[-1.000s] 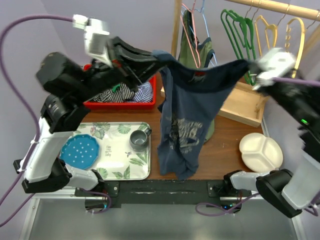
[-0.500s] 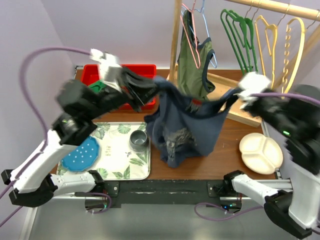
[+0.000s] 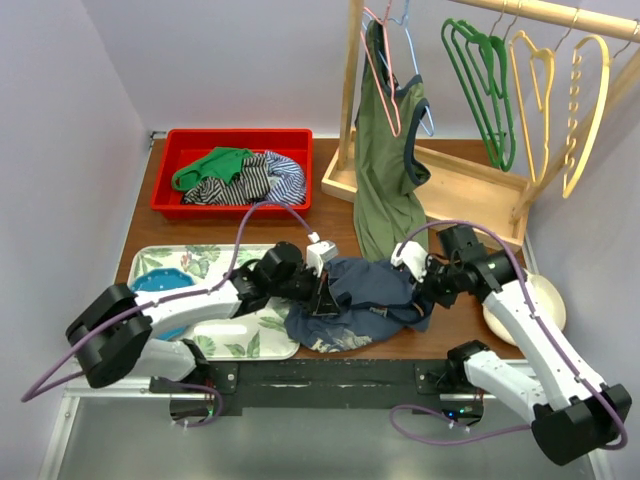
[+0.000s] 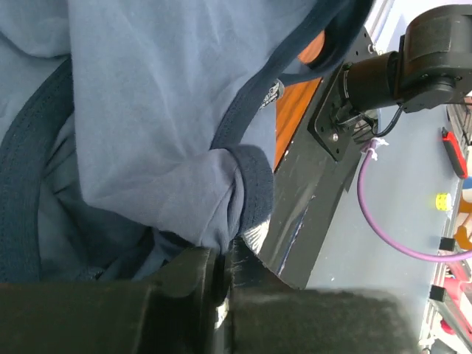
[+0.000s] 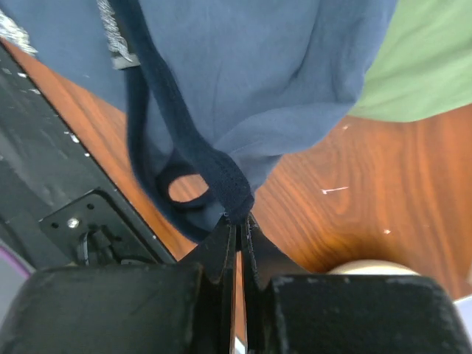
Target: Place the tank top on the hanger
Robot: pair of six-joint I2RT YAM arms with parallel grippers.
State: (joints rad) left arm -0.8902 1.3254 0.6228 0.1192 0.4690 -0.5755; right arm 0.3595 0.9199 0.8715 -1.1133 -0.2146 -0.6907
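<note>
— Where do we have the tank top (image 3: 362,300)?
— It lies in a crumpled heap on the counter (image 3: 462,262), at the middle of the near edge. The leaf-print tray (image 3: 225,262) is at its left and the white plate (image 3: 545,300) is off to its right.
— And our fingers?
— We see the left fingers (image 4: 225,267) pressed tight together on a bunched fold of the tank top's dark-bound edge. The right fingers (image 5: 240,234) are pinched narrow on a dark strap, low over the wood. Both sets sit at the heap, one on each side.
— The hanger (image 3: 532,100)?
— It hangs from the wooden rail (image 3: 545,12) over the far right corner, well apart from the tank top. We see a green top (image 3: 385,170) hanging from the same rail, to its left.
</note>
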